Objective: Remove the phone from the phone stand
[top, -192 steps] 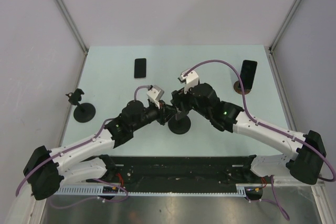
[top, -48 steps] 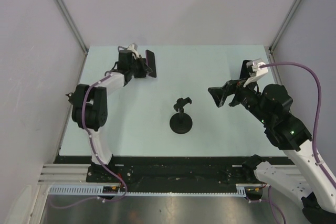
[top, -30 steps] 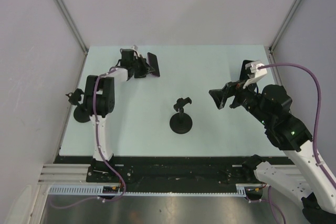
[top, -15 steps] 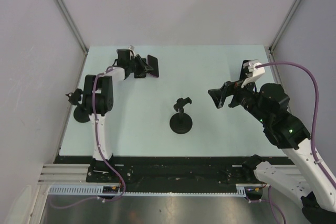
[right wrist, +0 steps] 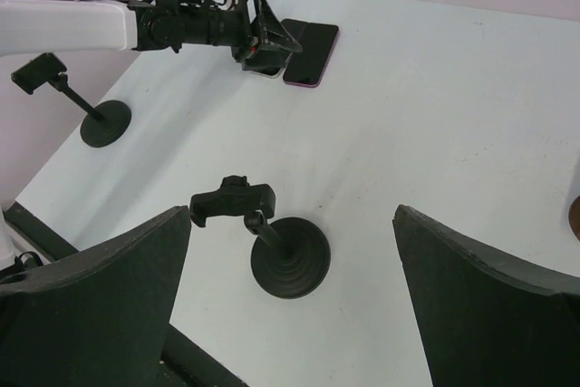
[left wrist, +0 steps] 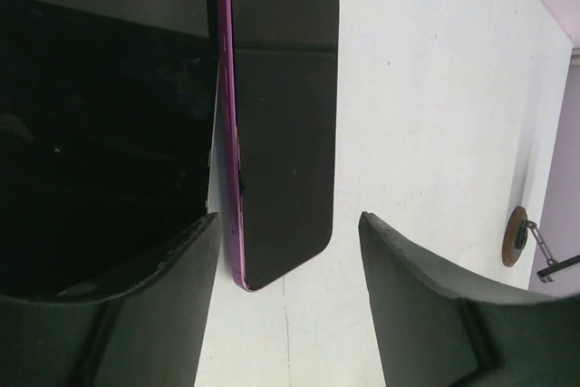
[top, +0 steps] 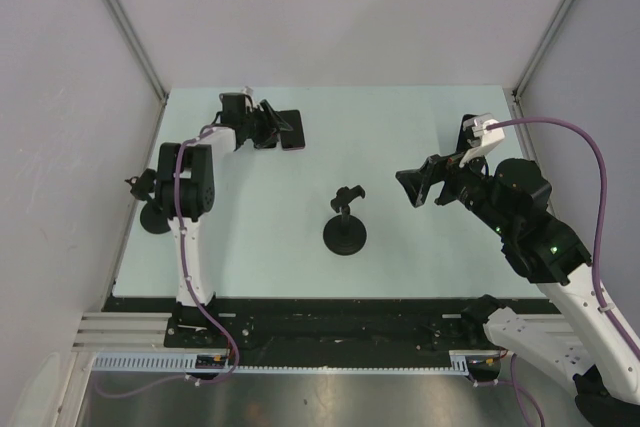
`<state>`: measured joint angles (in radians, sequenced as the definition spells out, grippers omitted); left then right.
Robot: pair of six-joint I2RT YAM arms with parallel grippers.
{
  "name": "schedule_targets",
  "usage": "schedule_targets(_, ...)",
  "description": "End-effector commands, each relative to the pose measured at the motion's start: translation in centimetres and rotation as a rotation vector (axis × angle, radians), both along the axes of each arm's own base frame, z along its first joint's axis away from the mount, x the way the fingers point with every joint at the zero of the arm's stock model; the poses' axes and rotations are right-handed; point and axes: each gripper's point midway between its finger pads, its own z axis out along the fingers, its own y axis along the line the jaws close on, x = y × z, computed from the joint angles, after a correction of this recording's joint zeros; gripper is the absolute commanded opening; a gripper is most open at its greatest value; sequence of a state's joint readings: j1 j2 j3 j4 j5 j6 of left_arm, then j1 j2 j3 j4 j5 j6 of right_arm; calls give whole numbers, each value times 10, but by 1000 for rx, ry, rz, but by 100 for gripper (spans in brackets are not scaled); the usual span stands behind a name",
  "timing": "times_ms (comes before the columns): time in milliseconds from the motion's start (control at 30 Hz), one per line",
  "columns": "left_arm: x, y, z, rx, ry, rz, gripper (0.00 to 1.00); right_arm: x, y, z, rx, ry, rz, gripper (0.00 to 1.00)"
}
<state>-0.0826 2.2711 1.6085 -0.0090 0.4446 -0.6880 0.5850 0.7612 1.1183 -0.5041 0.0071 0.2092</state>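
Purple-edged smartphone [left wrist: 281,115] with a dark glass face is lying flat on the pale green tabletop [top: 420,117], off the black phone stand [top: 344,232] with the round base and well apart from it. It is resting left of centre, near the tabletop's far edge, with its long sides running roughly across that edge's line. In the left wrist view one long edge is lying just beside a dark flat object [left wrist: 100,133] with a pale rim; whether the two are touching cannot be told. The other long edge is facing plain tabletop that is stretching toward a small brown disc [left wrist: 517,237] far off.

The left end effector [left wrist: 288,222] is hanging low over the smartphone's near end, released, its two dark fingers [left wrist: 154,305] standing apart on either side. A clear gap is showing at one finger; the other is sitting close to the purple edge.

The phone stand is standing upright near the middle of the tabletop. The right end effector [top: 413,187] is hovering above the tabletop to the right of it, spread wide and gripping nothing. A second black stand [top: 155,215] is standing by the left edge. Grey wall panels [top: 330,17] are closing in the far, left and right edges.
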Motion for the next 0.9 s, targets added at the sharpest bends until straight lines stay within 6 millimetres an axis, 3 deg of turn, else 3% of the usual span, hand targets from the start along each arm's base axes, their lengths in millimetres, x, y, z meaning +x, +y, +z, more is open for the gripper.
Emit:
schedule_targets(0,11,11,67,65,-147,18,70,-1,3,8,24,-17,19,100)
schedule_targets(133,2,10,85,102,-185,16,85,-1,4,7,23,-12,22,100)
schedule_targets(233,-10,-2,98,133,-221,-15,93,-1,5,6,24,-8,26,100)
schedule_targets(367,-26,-34,102,172,-252,-88,100,1,8,3,24,3,31,100)
schedule_targets(567,-33,-77,85,218,-263,-187,100,1,10,3,27,6,40,100)
schedule_targets(700,-32,-90,58,229,-220,-212,100,-1,7,4,29,3,32,100)
schedule_targets(867,-30,-102,39,227,-192,-236,100,-3,4,4,31,6,20,100)
